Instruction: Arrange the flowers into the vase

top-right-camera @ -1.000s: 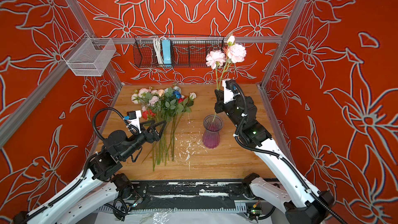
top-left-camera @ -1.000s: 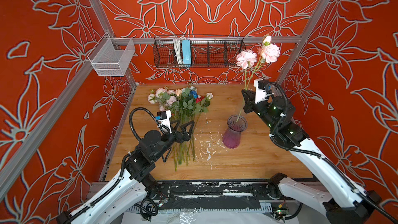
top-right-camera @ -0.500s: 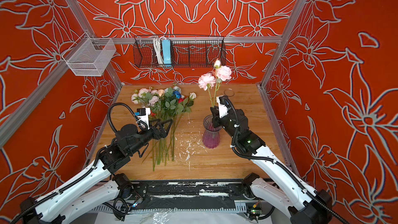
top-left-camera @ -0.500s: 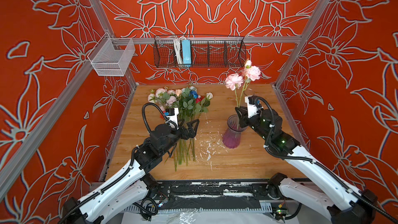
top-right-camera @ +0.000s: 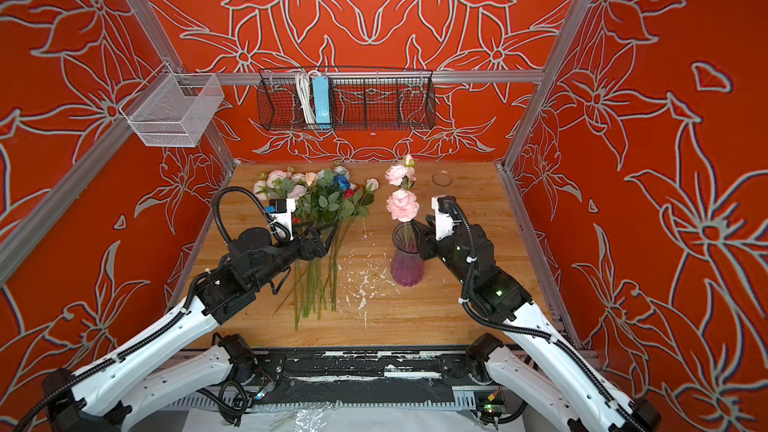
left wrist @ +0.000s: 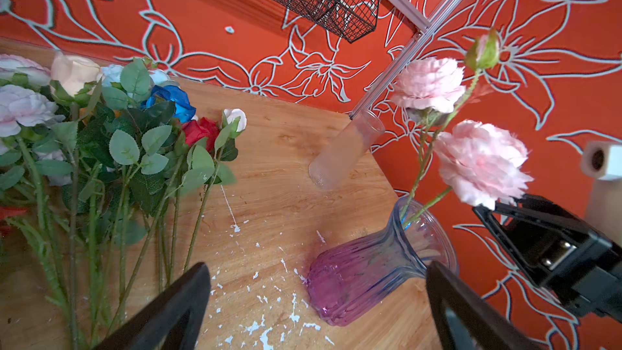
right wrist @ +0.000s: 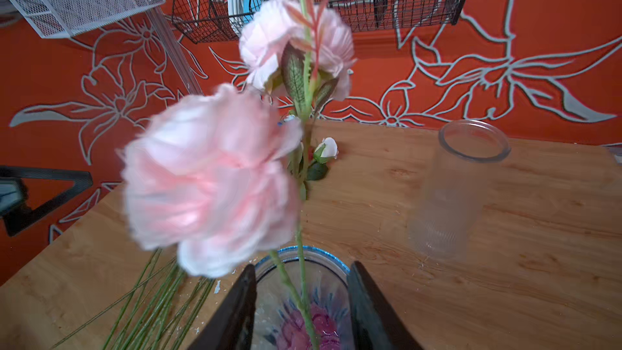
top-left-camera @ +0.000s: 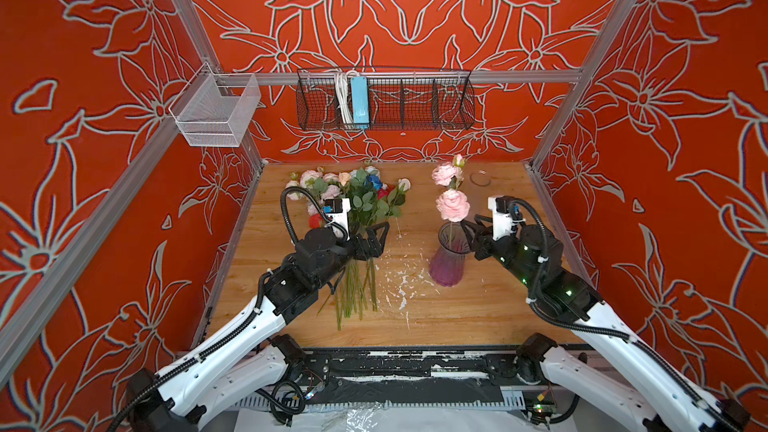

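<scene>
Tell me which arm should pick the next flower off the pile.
Left. The left tool, open, hovers at the stems of the pile. The right tool is over at the vase, jaws apart around the stem of the pink flower standing in it.

The left arm (top-left-camera: 232, 338) and the right arm (top-left-camera: 615, 326) are each built of smooth white shells on the lower links and blocky black housings at the upper joints. A black ribbed cable (top-left-camera: 286, 218) is looped out from each wrist and run along the links, fastened with white ties. A white boxy camera mount (top-left-camera: 337, 218) with a small blue part is carried on each wrist. Small green lights (top-left-camera: 570, 292) are lit on the right arm's black joints. The left gripper (top-left-camera: 380, 238) and the right gripper (top-left-camera: 469, 238) are fitted with black fingers shaped as open triangles.
</scene>
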